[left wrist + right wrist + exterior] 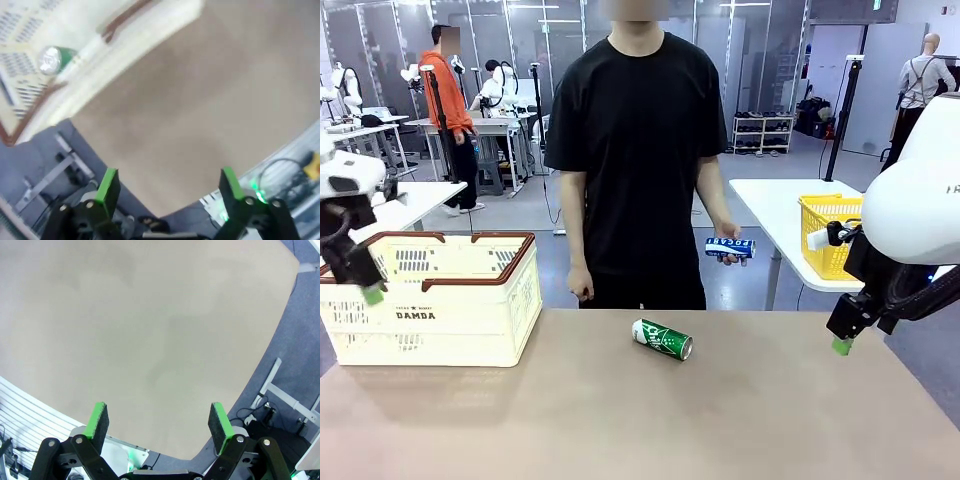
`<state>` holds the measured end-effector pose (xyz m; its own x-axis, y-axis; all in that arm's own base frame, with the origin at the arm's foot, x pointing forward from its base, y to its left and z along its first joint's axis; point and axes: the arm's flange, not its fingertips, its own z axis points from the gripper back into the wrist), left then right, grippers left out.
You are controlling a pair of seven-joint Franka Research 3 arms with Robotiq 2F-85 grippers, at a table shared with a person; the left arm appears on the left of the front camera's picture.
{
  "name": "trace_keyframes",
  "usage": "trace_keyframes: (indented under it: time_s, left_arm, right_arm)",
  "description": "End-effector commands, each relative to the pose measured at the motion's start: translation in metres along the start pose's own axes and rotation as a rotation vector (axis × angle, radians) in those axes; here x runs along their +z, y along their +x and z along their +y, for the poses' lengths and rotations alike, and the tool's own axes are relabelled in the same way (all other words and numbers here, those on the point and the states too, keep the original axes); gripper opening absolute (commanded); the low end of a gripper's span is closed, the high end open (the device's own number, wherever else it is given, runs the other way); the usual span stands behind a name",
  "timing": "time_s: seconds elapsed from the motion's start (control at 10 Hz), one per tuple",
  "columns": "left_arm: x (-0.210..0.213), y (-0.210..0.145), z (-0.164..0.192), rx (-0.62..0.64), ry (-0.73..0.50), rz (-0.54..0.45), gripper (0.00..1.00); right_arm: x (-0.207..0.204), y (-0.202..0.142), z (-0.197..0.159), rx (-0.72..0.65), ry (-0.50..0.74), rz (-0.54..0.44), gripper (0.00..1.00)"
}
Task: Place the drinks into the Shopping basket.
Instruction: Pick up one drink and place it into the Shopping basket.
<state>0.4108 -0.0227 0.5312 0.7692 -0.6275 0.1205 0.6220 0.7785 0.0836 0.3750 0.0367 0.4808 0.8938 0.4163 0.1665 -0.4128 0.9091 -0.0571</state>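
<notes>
Both of my claws stand wide with nothing between the green pads: my left claw hangs at the left end of the Shopping basket, and my right claw hangs just inside the desk's right edge. The basket is a cream plastic crate with slotted walls, a brown rim and "DAMDA" on its side, and it sits on the left of the desk.

The green can, a glossy metal cylinder with white lettering, lies on its side near the middle of the desk, well apart from the basket. A slim blue-and-white can is held level in the person's hand beyond the far edge.

The desk top is matte, smooth and pale brown. Behind it lies a grey-blue floor, and a white table carries a yellow mesh basket.
</notes>
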Motion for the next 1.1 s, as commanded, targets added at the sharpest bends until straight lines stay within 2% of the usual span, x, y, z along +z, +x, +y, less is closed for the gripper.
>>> trace_keyframes:
  time_s: [0.0,0.2,0.4,0.5,1.0]
  left_arm:
    - [-0.018,-0.034,-0.019,-0.116,0.004,-0.015,1.0]
    - [-0.046,-0.05,-0.022,-0.182,-0.069,0.024,1.0]
    - [-0.057,-0.053,-0.008,-0.204,-0.086,0.012,1.0]
    - [-0.049,-0.053,-0.03,-0.168,-0.085,0.035,1.0]
    - [-0.049,-0.053,-0.03,-0.168,-0.085,0.035,1.0]
  right_arm:
    - [0.001,0.0,-0.001,0.012,-0.001,0.003,1.0]
    - [0.001,0.0,-0.001,0.012,-0.001,0.003,1.0]
    - [0.001,0.0,-0.001,0.012,-0.001,0.003,1.0]
    - [0.001,0.0,-0.001,0.012,-0.001,0.003,1.0]
    - [0.001,0.0,-0.001,0.012,-0.001,0.003,1.0]
